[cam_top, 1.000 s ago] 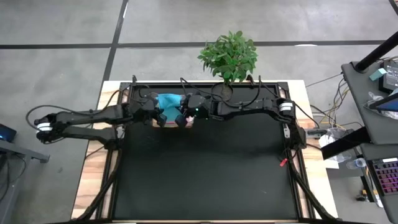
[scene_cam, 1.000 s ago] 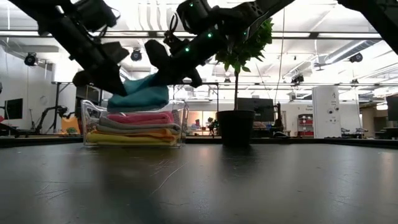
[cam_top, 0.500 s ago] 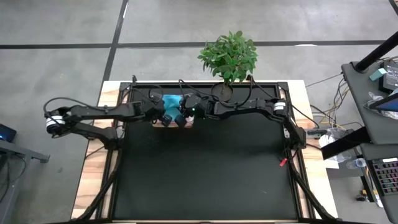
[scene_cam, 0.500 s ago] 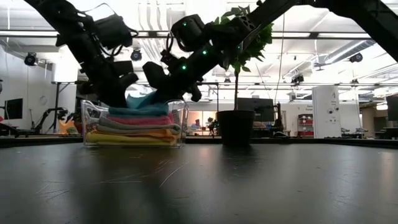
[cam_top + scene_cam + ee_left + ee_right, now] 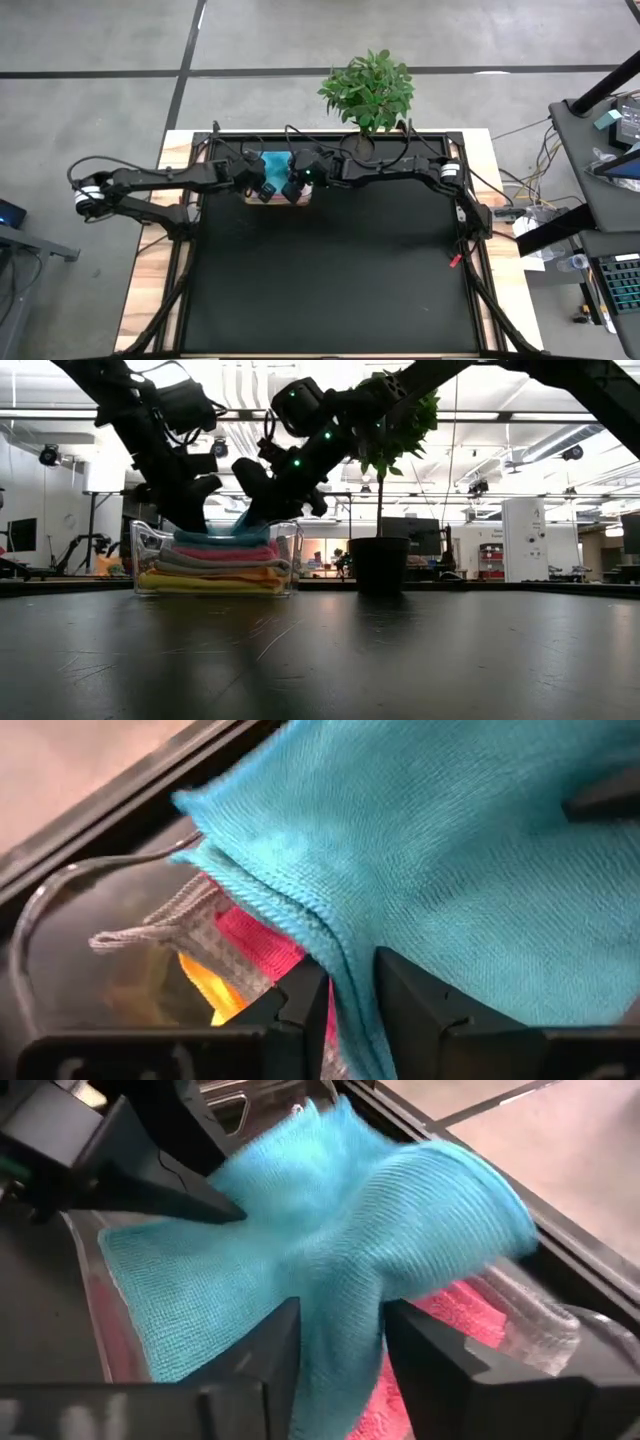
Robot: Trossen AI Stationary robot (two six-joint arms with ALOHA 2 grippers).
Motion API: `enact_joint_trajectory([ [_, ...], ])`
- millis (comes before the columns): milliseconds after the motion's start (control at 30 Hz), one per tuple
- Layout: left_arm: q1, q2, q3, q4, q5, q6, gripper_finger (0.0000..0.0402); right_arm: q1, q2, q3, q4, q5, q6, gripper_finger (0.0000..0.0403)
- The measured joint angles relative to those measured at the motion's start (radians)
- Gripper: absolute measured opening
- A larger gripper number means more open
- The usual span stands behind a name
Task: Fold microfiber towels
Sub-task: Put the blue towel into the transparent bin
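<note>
A clear plastic box (image 5: 215, 560) at the table's far edge holds a stack of folded towels: yellow (image 5: 200, 584), orange (image 5: 215, 573), grey (image 5: 195, 563) and pink (image 5: 225, 551). A teal towel (image 5: 273, 163) lies on top of the stack. Both grippers slant down into the box and are shut on the teal towel. My left gripper (image 5: 350, 1010) is at its left end and my right gripper (image 5: 340, 1360) at its right end. In the low view the left gripper (image 5: 195, 520) and the right gripper (image 5: 255, 520) stand just above the box rim. My left gripper pinches a folded edge of the teal towel (image 5: 340, 960) between its two fingers, at least two layers thick. The fingers slant down from the table's left. The towel lies on the pink towel (image 5: 260, 945). My right gripper pinches a bunched part of the teal towel (image 5: 340, 1300) between its two fingers, slanting down from the table's right. Beyond the fingers the cloth spreads out flat over the pink towel (image 5: 470, 1315) in the box.
A potted plant (image 5: 368, 90) stands just right of the box at the far edge, its dark pot (image 5: 380, 565) close to the right arm. The black table top (image 5: 330, 270) stretches toward the near edge.
Both grippers have gone down toward the box with the teal towel between them. The towel hung lifted above the box rim a second ago. It now lies flattened on top of the stack inside the box.
</note>
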Motion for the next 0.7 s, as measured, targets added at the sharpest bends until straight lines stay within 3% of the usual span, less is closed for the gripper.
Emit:
enact_joint_trajectory([
  [233, 0.0, -0.029, 0.008, -0.019, 0.0, 0.074, 0.0077, 0.0, -0.002, 0.09, -0.138, 0.019, -0.05, 0.0167],
  [500, 0.006, -0.094, 0.008, -0.06, -0.019, 0.074, 0.0077, 0.0, -0.008, 0.133, -0.189, 0.02, -0.125, 0.017],
  [700, 0.018, -0.124, 0.003, 0.057, -0.01, 0.247, 0.0072, -0.006, -0.013, 0.153, -0.138, 0.016, -0.226, 0.0126],
])
